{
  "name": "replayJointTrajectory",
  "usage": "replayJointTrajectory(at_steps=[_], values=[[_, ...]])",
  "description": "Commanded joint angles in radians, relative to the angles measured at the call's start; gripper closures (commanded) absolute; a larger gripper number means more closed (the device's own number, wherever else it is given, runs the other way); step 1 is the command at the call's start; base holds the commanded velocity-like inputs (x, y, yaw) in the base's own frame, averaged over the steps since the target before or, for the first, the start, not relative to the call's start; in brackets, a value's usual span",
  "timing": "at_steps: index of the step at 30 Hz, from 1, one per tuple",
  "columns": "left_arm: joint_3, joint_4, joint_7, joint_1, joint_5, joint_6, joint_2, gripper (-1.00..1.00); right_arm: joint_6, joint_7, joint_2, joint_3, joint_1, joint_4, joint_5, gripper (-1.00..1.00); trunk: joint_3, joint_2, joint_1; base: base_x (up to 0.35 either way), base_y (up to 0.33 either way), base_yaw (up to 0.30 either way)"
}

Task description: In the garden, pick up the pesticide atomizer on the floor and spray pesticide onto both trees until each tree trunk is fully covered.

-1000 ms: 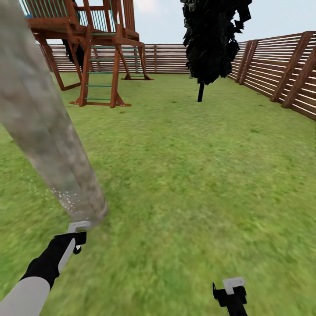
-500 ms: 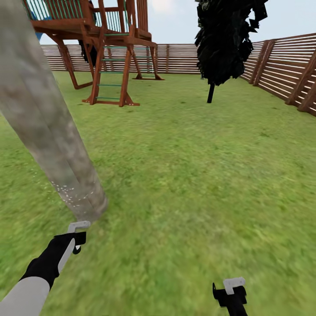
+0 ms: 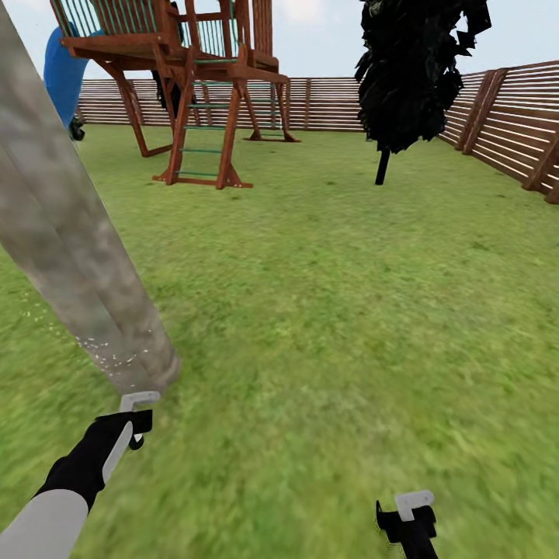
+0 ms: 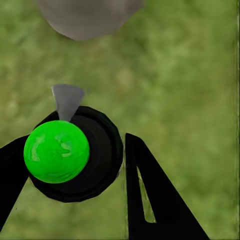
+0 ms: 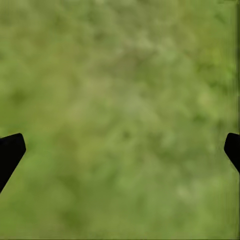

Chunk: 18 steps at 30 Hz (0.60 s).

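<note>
One atomizer (image 4: 67,155) clamped in left gripper (image 4: 75,165) | tree trunk (image 3: 74,233) just ahead — speckled

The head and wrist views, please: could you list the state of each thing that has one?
Left gripper: jaws shut on the atomizer.
Atomizer: held, nozzle toward the trunk base.
Right gripper: jaws open, empty, over grass.
Tree trunk: white pesticide specks low down, bark above bare.
Small dark tree: upright, unsprayed as far as visible.

White specks (image 3: 109,353) on tree trunk (image 3: 70,233)
</note>
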Motion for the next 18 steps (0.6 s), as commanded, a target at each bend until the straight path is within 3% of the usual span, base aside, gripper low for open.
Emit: replayJointTrajectory(at_steps=[1, 6, 15, 18], values=[[-0.001, -0.002, 0.007, 0.000, 0.010, 0.005, 0.000, 1.00, -0.003, -0.002, 0.000, -0.008, -0.001, 0.001, 0.010, -1.00, -0.001, 0.000, 0.000, 0.202, -0.230, 0.000], [-0.001, -0.002, 0.007, 0.000, 0.010, 0.005, 0.000, 1.00, -0.003, -0.002, 0.000, -0.007, -0.001, 0.001, 0.011, -1.00, -0.001, 0.000, 0.000, 0.202, -0.230, 0.042], [0.006, -0.018, -0.005, -0.006, 0.013, 0.010, 0.009, 1.00, -0.003, -0.003, 0.000, -0.008, -0.001, 0.001, 0.011, -1.00, -0.001, 0.000, 0.000, 0.206, -0.227, 0.264], [0.006, -0.073, -0.006, -0.020, 0.011, 0.016, 0.014, 1.00, -0.003, -0.003, 0.000, -0.008, -0.001, 0.001, 0.010, -1.00, -0.001, 0.000, 0.000, 0.235, -0.199, 0.277]])
